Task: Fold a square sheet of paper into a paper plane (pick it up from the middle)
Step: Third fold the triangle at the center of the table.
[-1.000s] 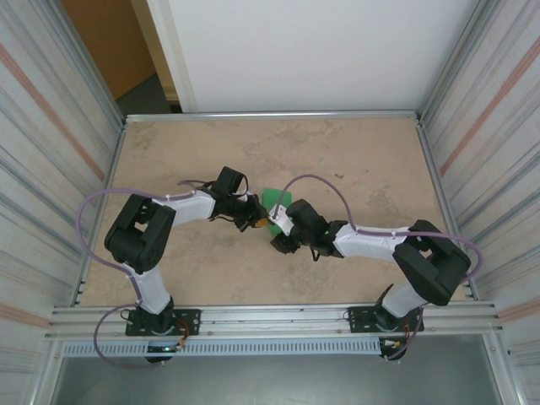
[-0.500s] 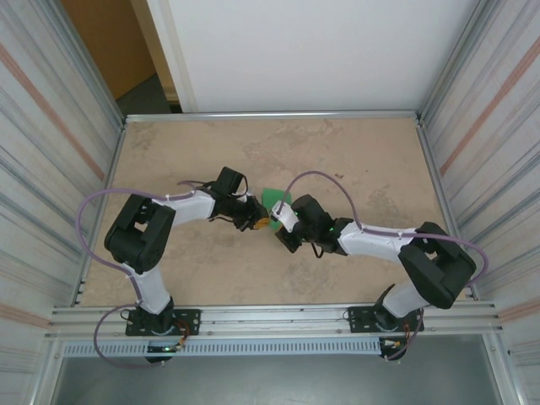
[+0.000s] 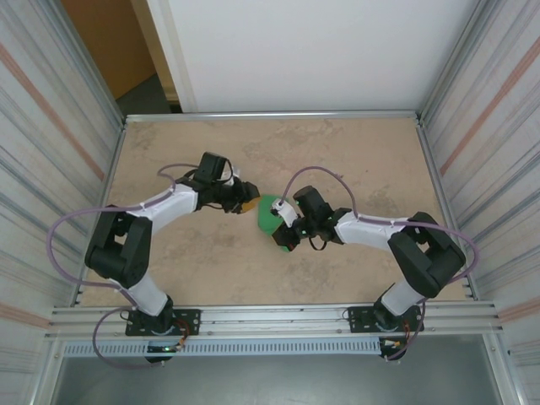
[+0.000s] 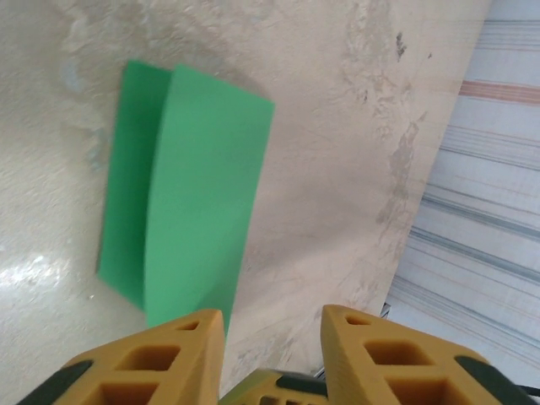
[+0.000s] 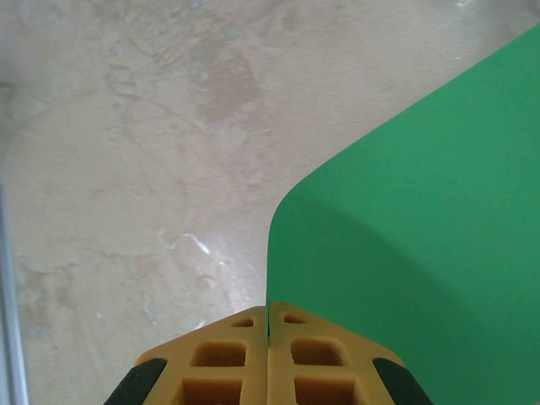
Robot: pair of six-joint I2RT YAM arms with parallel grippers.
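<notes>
Since a second ago the left arm [image 3: 169, 202] has swung back toward the far left of the table, and its gripper, then closed at the paper's edge, has let go and pulled clear. The right arm [image 3: 371, 229] has shifted a little and its gripper has closed. From above, a beige, mottled table [image 3: 363, 160] sits between striped cloth walls, with both arms reaching from its near edge toward the middle. A bright green paper [image 3: 267, 216] is near the table's centre, between the two grippers. The left gripper [image 3: 251, 202] is just beside the paper's far-left side and apart from it. Its wrist camera shows the left gripper [image 4: 274, 325] released: two yellow fingers [image 4: 173, 354] stand apart with bare table in the gap. The paper [image 4: 194, 202] lies ahead of them, folded, with a narrower layer showing beside a wider upper layer whose near corner comes close to one finger. The right gripper [image 3: 278, 229] meets the paper's near-right edge. Its wrist camera shows the right gripper [image 5: 268, 325] clenched, its yellow fingers [image 5: 219, 359] pressed together on the paper [image 5: 439, 211], which comes out from between them and bows up and to the right. Whether the paper's far part rests on the table I cannot tell.
</notes>
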